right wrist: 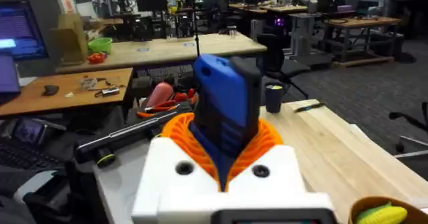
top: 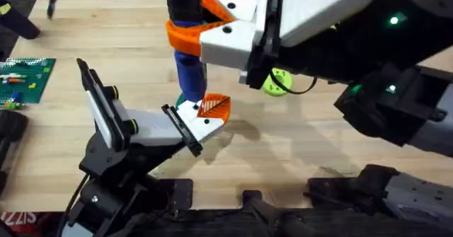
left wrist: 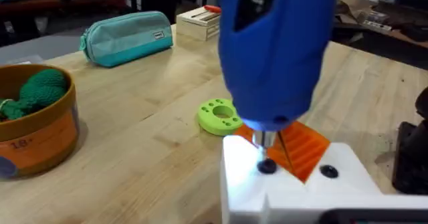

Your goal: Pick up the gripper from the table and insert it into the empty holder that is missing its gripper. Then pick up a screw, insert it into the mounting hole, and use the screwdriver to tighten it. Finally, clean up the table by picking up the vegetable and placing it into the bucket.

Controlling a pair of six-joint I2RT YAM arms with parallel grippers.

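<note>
Looks like the tightening step here. Got the right claw (top: 190, 33) closed snug around the screwdriver (top: 185, 10), pinching the blue handle partway up and holding it upright, tip down. Makes sense to hold it that way: presumably keeps the bit square on the screw (left wrist: 266, 165) so it can turn without slipping out.

Seeing the gripper (top: 209, 111) already seated on the end of the holder (top: 117, 127), orange pad up, around the middle of the table (top: 304, 148) and a bit toward the near edge. Guessing the holder is angled like that to present the mounting face upward for the driver.

As for gripper versus claw: sits straight below the claw and apart from it, linked only through the screwdriver, whose tip touches the screw on the white base. Also spotting a second dark spot (left wrist: 328, 172) just beside that one, screw or hole, can't tell which.

Noticing a green disc (top: 277, 81) near the gripper, on the side toward the right edge. Maybe a screw tray, just a guess.

Also catching a bucket (left wrist: 63, 134) on the table with something green and knitted (left wrist: 40, 90) inside. Could be the vegetable, so cleanup may be sorted, but not betting on it.

Worth watching for the bit camming out or the push nudging the holder.
</note>
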